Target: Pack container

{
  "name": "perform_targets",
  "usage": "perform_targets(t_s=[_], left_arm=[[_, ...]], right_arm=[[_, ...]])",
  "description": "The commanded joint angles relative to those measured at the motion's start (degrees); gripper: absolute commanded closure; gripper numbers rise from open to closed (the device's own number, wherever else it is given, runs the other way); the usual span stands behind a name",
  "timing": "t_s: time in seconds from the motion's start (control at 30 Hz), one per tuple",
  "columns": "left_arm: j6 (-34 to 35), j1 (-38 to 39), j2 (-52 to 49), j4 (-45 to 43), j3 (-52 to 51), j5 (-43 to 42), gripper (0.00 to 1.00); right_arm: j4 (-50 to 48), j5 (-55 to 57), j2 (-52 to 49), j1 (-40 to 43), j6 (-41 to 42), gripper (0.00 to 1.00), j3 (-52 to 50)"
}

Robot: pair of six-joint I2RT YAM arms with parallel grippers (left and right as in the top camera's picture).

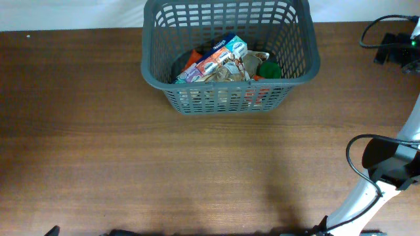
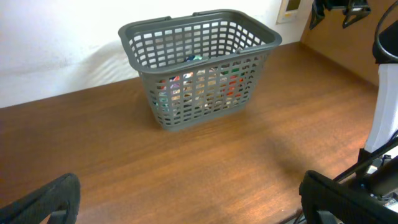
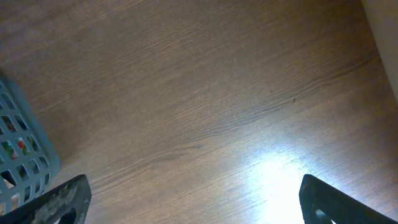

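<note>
The left end effector (image 2: 189, 190) is open. Its two dark fingers (image 2: 43, 202) are spread wide with only bare wood between them, and it hangs well in front of the large dark grey plastic basket (image 2: 186, 109). The right end effector (image 3: 196, 196) is also open and empty, off the basket's right-hand near corner.

The basket (image 1: 223, 99) stands upright, mouth up, at the far middle of the brown wooden table (image 1: 98, 131), with its long axis running left to right.

The overhead view looks best into the basket, where a blue-and-white printed carton (image 1: 223, 52) lies tilted over an orange packet (image 1: 191, 59), with a green item (image 1: 268, 69) to its right. The carton's lettering is too small to read. The left wrist view shows colours through the slots and a bit of the contents over the rim, and the right wrist view catches just one slotted corner (image 3: 18, 155).
</note>
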State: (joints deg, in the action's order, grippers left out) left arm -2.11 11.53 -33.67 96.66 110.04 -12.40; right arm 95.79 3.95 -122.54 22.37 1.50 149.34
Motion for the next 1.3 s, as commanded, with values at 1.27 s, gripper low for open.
perform_targets(t_s=[1.27], left_arm=[[-12.57,-5.88,18.32,-33.55,-38.1,-1.73,0.01]], right_arm=[[-0.17,-0.33,-0.48,0.17,0.5,0.01,-0.28]])
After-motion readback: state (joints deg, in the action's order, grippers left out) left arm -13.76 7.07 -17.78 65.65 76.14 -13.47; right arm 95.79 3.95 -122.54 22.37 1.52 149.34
